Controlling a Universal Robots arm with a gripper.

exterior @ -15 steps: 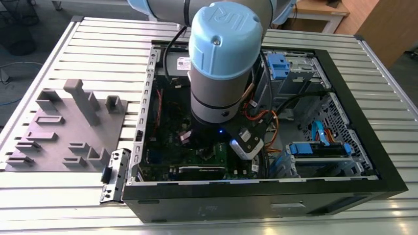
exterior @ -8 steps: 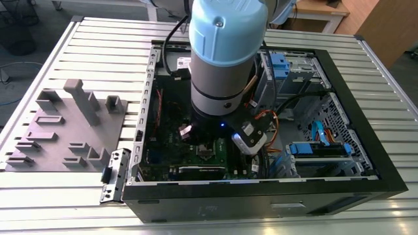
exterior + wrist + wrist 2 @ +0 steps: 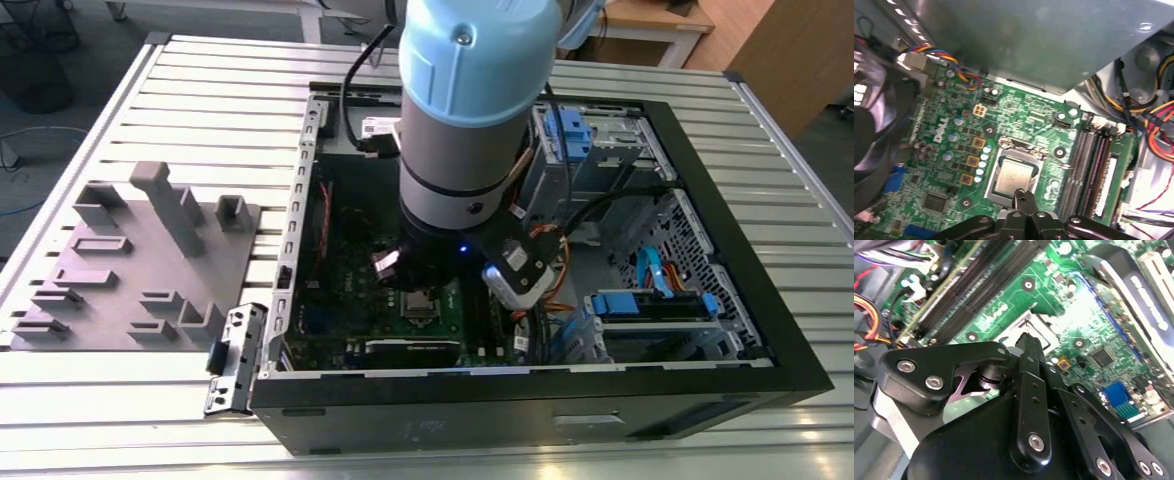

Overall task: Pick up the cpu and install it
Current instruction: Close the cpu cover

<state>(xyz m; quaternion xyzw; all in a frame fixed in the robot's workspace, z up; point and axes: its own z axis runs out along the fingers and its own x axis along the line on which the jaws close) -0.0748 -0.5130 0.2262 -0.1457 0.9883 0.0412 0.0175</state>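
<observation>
The cpu lies flat in the socket on the green motherboard, its silvery top facing up inside the shiny metal socket frame. My gripper hovers just past the chip's near edge with its black fingers pressed together and nothing between them. In the second wrist view the gripper reaches over the socket opening. In the exterior view the arm stands down inside the open computer case, with the socket right below the wrist.
Memory slots run beside the socket, and bundled coloured cables lie past them. A grey plastic tray with upright blocks sits on the slatted table at the exterior view's left. Blue drive brackets fill the case's other side.
</observation>
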